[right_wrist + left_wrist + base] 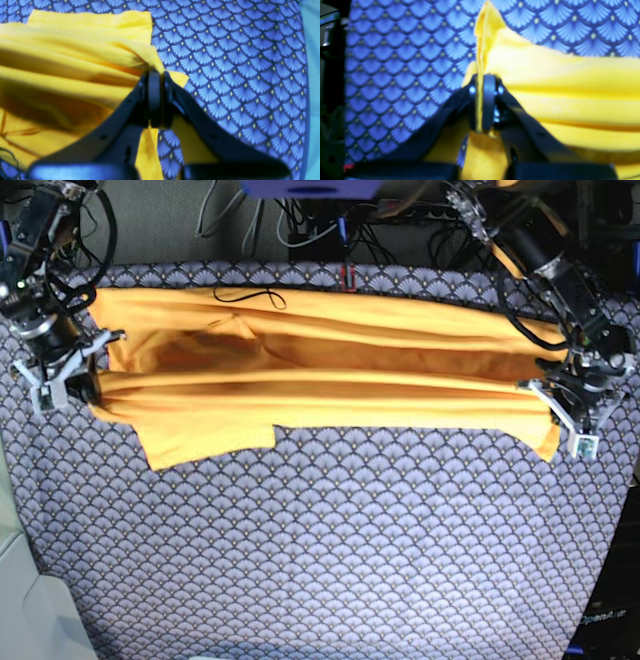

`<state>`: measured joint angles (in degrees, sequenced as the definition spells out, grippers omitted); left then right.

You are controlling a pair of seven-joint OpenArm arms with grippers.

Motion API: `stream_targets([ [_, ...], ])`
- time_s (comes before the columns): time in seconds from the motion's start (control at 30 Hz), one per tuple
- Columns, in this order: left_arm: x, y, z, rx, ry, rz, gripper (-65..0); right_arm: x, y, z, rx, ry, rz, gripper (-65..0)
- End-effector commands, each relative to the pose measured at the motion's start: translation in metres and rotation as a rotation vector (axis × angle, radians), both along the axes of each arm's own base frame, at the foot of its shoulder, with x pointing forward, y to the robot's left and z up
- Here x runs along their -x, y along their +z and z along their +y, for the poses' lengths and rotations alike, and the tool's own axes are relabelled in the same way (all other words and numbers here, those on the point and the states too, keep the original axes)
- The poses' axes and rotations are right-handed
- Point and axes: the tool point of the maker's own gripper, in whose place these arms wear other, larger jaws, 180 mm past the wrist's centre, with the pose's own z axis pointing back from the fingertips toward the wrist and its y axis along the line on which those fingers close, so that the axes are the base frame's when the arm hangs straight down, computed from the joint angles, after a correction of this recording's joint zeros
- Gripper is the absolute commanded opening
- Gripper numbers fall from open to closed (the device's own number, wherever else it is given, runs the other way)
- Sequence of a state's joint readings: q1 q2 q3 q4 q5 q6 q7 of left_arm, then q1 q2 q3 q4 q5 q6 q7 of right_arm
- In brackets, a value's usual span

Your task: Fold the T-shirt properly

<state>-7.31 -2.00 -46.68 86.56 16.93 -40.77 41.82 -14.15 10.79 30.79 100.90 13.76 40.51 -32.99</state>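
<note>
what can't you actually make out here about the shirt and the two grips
- Left wrist view: blurred; how much T-shirt sits between the left gripper fingers is unclear.
- Right wrist view: the right gripper body hides the pinched edge, and the left frame edge cuts the shirt off.
- Base view: both pinch points are too small to read; folds hide the layers beneath and most of the neckline.

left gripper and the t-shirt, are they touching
Touching. In the left wrist view the left gripper has its jaws shut on a fold of the T-shirt, yellow fabric pinched between them.
</note>
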Motion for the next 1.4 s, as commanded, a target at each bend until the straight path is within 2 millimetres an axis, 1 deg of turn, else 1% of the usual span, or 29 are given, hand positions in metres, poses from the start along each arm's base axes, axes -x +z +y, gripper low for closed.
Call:
stream_targets([
  [0.0, -0.006, 0.016, 0.010, -0.039, 0.017, -0.040, -65.0, -0.002, 0.010, -0.010, 0.031, -0.013, -0.028, -64.4],
  [0.23, 0.008, 0.003, 0.010, -0.038, 0.016, 0.001, -65.0, 0.020, -0.009, 0.000, -0.004, -0.025, 0.027, -64.4],
  [0.27, 0.010, 0.002, 0.010, -0.038, 0.016, 0.005, -65.0, 0.020, -0.008, 0.000, -0.001, -0.024, 0.023, -64.4],
  [0.33, 0.016, -0.002, 0.011, -0.042, 0.016, 0.020, -65.0, 0.026, -0.008, 0.004, 0.001, -0.020, 0.030, -64.4],
  [0.43, 0.021, -0.005, 0.014, -0.048, 0.016, 0.032, -65.0, 0.032, 0.003, 0.010, 0.022, -0.002, 0.013, -64.4],
  [0.5, 0.023, -0.007, 0.014, -0.047, 0.016, 0.039, -65.0, 0.038, 0.005, 0.018, 0.016, 0.001, 0.010, -64.4],
  [0.67, 0.024, -0.009, 0.013, -0.043, 0.015, 0.045, -65.0, 0.047, 0.001, 0.023, 0.008, 0.003, 0.030, -64.4],
  [1.17, 0.024, -0.009, 0.014, -0.044, 0.016, 0.044, -65.0, 0.076, -0.015, 0.024, 0.004, 0.002, 0.109, -64.4],
  [1.27, 0.025, -0.010, 0.014, -0.044, 0.016, 0.048, -65.0, 0.084, -0.021, 0.028, -0.017, -0.014, 0.125, -64.4],
  [1.37, 0.026, -0.011, 0.014, -0.046, 0.016, 0.052, -65.0, 0.084, -0.020, 0.033, -0.041, -0.026, 0.097, -64.4],
])
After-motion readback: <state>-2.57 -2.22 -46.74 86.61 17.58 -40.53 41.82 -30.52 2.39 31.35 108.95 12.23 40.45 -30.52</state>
